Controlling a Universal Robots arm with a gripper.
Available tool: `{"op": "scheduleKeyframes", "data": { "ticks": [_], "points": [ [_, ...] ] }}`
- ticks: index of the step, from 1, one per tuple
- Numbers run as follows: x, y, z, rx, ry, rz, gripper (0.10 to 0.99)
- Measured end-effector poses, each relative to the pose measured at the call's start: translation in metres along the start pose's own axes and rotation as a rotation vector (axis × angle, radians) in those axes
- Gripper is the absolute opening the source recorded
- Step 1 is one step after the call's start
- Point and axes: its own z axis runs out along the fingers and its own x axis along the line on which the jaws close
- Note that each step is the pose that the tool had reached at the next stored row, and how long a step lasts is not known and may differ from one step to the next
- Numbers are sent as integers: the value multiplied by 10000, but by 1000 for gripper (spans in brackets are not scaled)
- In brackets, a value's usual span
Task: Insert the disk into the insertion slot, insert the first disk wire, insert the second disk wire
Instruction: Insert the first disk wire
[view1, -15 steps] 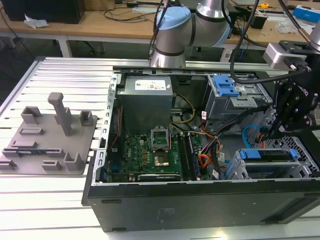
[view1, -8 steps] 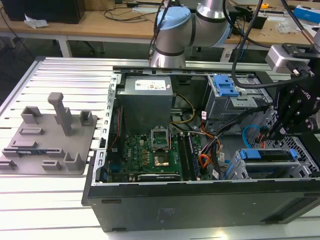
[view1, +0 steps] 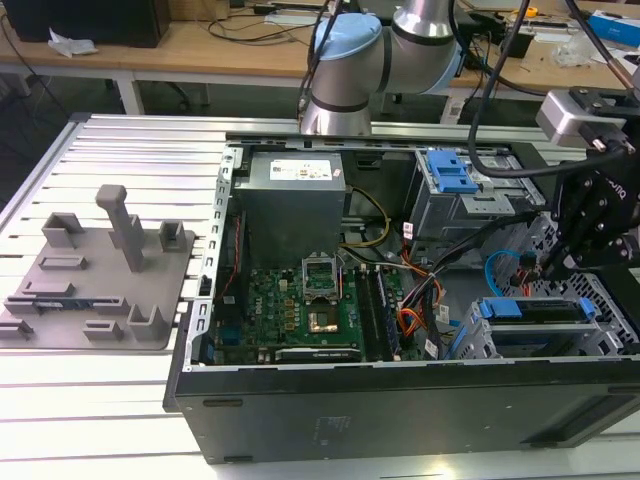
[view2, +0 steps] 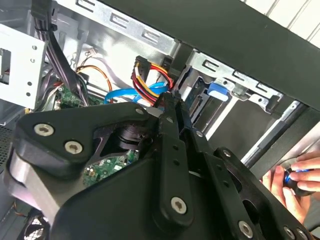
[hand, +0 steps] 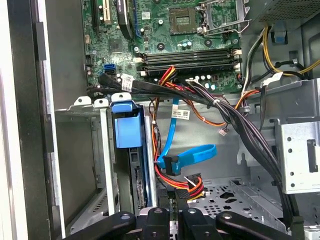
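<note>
Hovering low inside the open computer case (view1: 380, 410) on the desk (view1: 90, 400), the hand (view1: 545, 270) has its fingers drawn narrow around the black plug of the red-and-yellow disk wire (hand: 192, 184), as the first wrist view shows. The disk (view1: 530, 310) in its blue carrier already sits in the insertion slot (view1: 468, 342), just beside the hand. A blue flat cable (hand: 192, 154) loops loose near the plug.
</note>
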Motion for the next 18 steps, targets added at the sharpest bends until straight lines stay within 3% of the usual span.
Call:
{"op": "scheduleKeyframes", "data": {
  "ticks": [9, 12, 18],
  "points": [
    [106, 18, 2, 22, 7, -398, 165],
    [155, 27, 3, 130, -3, -455, 165],
    [157, 33, 3, 141, -3, -455, 165]
  ]
}}
